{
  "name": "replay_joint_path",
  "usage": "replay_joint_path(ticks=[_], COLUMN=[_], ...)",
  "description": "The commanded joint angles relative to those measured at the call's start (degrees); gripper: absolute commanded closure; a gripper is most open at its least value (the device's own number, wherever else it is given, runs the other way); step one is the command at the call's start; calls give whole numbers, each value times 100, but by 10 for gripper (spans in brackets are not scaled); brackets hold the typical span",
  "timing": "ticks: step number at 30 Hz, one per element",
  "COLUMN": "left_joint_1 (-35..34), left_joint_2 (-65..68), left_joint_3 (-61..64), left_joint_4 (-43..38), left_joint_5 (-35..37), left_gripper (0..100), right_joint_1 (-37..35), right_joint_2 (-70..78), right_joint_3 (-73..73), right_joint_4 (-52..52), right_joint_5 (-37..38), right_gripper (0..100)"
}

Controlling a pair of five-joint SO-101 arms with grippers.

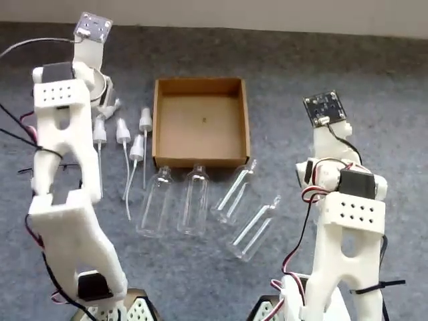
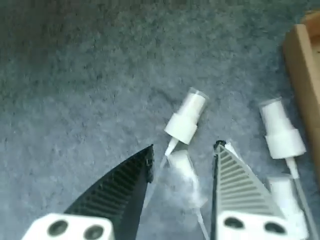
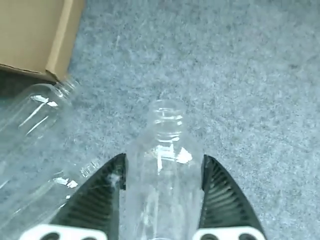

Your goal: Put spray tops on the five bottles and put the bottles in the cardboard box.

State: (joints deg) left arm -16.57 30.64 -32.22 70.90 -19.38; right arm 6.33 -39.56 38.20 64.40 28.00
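One bottle held, one top to pick

Hold steady the bottle clamped in the right gripper, neck bare, near the cardboard box. Lower the part-open left gripper around one spray top on the worktop; pinch the collar, not the tube.

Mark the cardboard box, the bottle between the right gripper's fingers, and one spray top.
cardboard box (image 1: 194, 137), high view, its bare floor.
bottle (image 3: 165, 150), right wrist view, its shoulder below the neck.
spray top (image 2: 186, 118), left wrist view, its white body.
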Motion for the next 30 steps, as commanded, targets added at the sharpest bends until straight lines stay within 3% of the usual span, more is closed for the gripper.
replay_joint_path(ticks=[1,7,13,22,30], left_joint_1=[-84,4,92,101,40], left_joint_2=[1323,2747,3749,4084,3679], left_joint_3=[-1947,-3591,-4453,-4875,-5903], left_joint_4=[18,246,431,765,1160], left_joint_5=[-457,-571,-818,-1125,-1116], left_gripper=[811,811,812,944,946], right_joint_1=[-57,-66,-66,-66,-66], right_joint_2=[-163,-163,-163,-163,-171], right_joint_3=[-31,-31,-31,-31,-66], right_joint_4=[-92,-84,-84,119,189], right_joint_5=[-53,-53,-53,-26,-44], right_gripper=[947,947,947,947,947])
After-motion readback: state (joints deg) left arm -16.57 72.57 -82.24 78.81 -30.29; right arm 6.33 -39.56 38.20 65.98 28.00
